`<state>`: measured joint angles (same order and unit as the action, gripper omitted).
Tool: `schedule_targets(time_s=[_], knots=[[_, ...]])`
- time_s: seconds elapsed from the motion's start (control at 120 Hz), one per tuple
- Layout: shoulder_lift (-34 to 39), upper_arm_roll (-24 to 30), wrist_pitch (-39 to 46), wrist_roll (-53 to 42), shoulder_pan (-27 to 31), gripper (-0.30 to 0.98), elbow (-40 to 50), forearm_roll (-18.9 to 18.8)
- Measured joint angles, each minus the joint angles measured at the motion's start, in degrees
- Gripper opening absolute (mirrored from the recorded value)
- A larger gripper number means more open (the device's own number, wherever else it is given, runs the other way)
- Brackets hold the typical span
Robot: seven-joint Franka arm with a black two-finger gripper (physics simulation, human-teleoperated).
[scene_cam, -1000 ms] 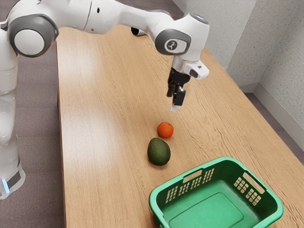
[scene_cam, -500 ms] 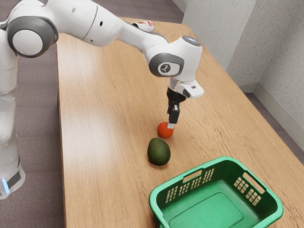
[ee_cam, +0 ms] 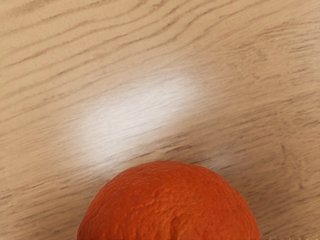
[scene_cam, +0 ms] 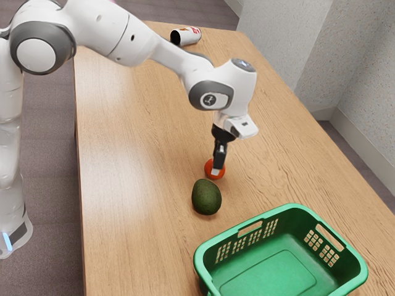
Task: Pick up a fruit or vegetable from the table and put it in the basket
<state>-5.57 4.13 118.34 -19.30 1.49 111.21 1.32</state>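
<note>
Orange-red fruit [ee_cam: 170, 205], rounded, rind finely pitted, with short creases in the wrist view. Sits on the wooden surface [scene_cam: 136, 160], just far of a dark green avocado [scene_cam: 206, 197], outside the basket [scene_cam: 271, 274]. Claw [scene_cam: 216, 173] low, right at the fruit; cannot tell whether open or closed on it. Basket near, toward the exterior view's right.

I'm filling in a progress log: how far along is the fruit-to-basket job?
The reach looks done: my gripper is down at the orange fruit. In hand now is the grasp, though I can't tell whether it has closed. The fruit still has to be lifted, carried over and released: it sits by the avocado, outside the green basket, whose visible inside holds no fruit.
</note>
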Motion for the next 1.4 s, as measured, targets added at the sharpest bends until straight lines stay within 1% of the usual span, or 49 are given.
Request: schedule_targets(time_s=[0.333,0.375,0.517,0.592,0.725,0.817,0.942,1.058,1.142,1.208,1.4], knots=[[-1.32,1.03,1.62,-1.18,-0.09,0.67,0.96,0.06],[-1.32,1.05,1.6,-1.15,-0.04,0.62,0.94,0.07],[-1.18,1.07,1.58,-0.92,0.02,0.35,0.81,-0.1],[-1.14,1.08,1.66,-0.53,0.04,0.28,0.77,-0.39],[-0.89,1.14,1.28,0.44,0.04,0.35,0.53,-0.61],[0.01,1.62,0.41,1.09,0.15,0.36,0.33,-0.63],[3.54,3.02,-2.11,1.99,0.31,0.34,-1.04,-0.69],[7.59,5.07,-4.95,2.66,1.0,0.35,-2.16,-0.68],[9.28,7.46,-7.13,3.06,1.69,0.34,-3.42,-0.59],[10.25,10.29,-8.73,3.42,1.6,0.34,-4.27,-0.5],[11.71,20.87,-12.87,5.01,-0.32,0.34,-8.0,-0.15]])
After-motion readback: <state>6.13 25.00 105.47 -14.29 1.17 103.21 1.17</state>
